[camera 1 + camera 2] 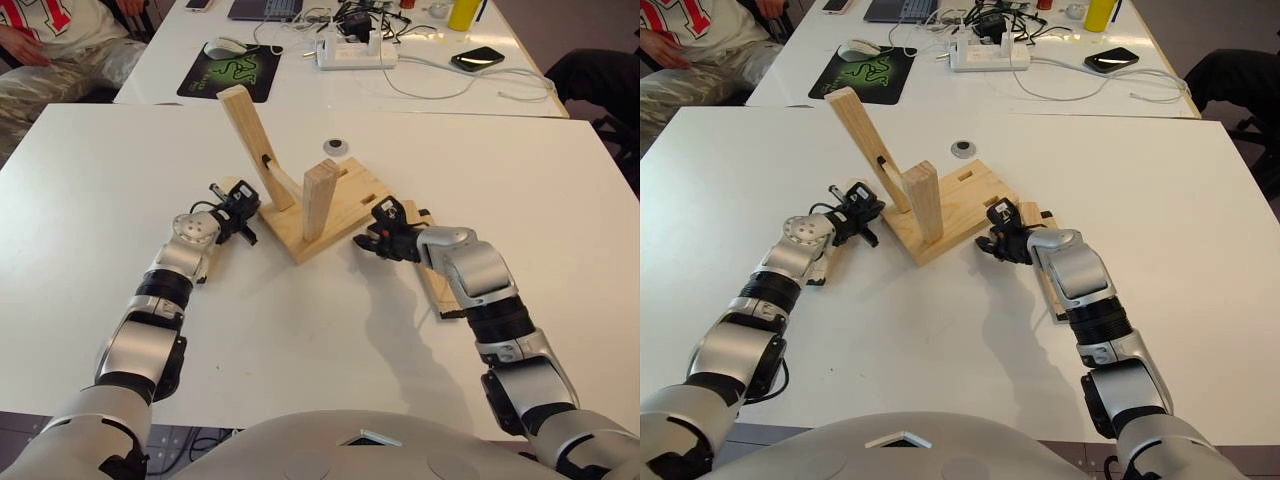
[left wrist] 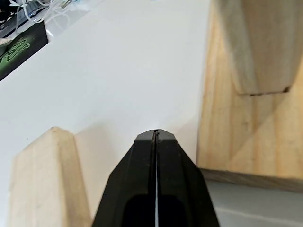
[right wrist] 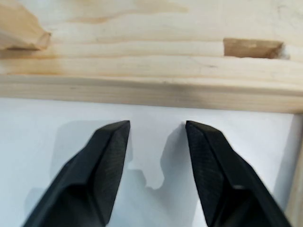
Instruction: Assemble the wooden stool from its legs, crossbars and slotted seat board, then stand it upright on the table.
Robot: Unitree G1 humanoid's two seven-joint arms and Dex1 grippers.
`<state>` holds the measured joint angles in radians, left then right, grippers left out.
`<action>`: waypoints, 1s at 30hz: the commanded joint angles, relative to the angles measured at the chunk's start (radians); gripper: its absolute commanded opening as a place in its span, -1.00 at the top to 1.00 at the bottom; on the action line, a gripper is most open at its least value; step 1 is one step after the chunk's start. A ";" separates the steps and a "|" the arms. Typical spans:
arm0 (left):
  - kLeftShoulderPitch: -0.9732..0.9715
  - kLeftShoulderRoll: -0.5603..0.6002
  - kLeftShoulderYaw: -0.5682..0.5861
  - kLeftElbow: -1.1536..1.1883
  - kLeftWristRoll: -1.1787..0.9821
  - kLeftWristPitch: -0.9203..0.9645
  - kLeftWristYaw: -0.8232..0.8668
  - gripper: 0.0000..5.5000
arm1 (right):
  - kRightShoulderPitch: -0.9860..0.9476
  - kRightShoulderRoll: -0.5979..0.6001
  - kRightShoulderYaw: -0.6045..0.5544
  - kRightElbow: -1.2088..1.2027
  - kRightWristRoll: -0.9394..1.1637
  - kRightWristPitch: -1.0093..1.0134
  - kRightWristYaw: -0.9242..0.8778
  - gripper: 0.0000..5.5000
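Note:
The slotted seat board (image 1: 340,205) lies flat in the middle of the white table. Two legs stand up out of it: one (image 1: 250,135) leaning to the back left and one (image 1: 319,198) nearly upright. My left gripper (image 1: 240,215) is shut and empty just off the board's left corner, beside a small wooden piece (image 2: 47,182). My right gripper (image 1: 372,238) is open at table level, facing the board's right front edge (image 3: 142,90) without touching it. More wooden pieces (image 1: 441,291) lie on the table under my right forearm.
A small round grey disc (image 1: 336,147) sits on the table behind the board. Beyond the gap stands a second table with a mouse pad (image 1: 232,72), a power strip (image 1: 355,55), a phone (image 1: 477,58) and cables. The near half of my table is bare.

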<state>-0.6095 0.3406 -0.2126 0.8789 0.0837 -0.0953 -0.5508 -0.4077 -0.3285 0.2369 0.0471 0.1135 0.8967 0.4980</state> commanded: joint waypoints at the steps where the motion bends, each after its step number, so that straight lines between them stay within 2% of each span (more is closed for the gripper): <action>1: 0.041 -0.021 -0.022 -0.095 -0.026 0.005 -0.132 1.00 | -0.013 0.038 -0.006 0.052 -0.027 -0.014 -0.056 0.20; 6: 0.202 0.025 -0.047 -0.392 -0.064 0.116 -0.254 1.00 | -0.050 0.011 -0.009 0.134 -0.060 -0.107 -0.048 0.20; 11: 0.352 0.021 -0.047 -0.716 -0.113 0.267 -0.252 1.00 | -0.075 -0.030 -0.015 0.179 -0.063 -0.151 0.013 0.20; 14: 0.389 0.007 -0.032 -0.813 -0.120 0.324 -0.210 1.00 | -0.084 -0.040 -0.018 0.201 -0.072 -0.173 0.020 0.20; 22: 0.396 0.015 0.082 -0.856 -0.108 0.395 -0.043 1.00 | -0.080 -0.058 -0.027 0.215 -0.096 -0.225 0.012 0.20; 27: 0.428 0.018 0.168 -1.035 -0.113 0.496 0.052 1.00 | -0.076 -0.082 -0.086 0.186 -0.124 -0.306 -0.041 0.20; 30: 0.360 -0.040 0.253 -1.178 -0.155 0.577 0.159 1.00 | -0.082 -0.090 -0.132 0.166 -0.128 -0.359 -0.080 0.20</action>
<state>-0.1899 0.3343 -0.0129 -0.1992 -0.0433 0.4301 -0.4566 -0.4809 -0.4055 0.1390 0.2363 -0.0110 0.5710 0.4461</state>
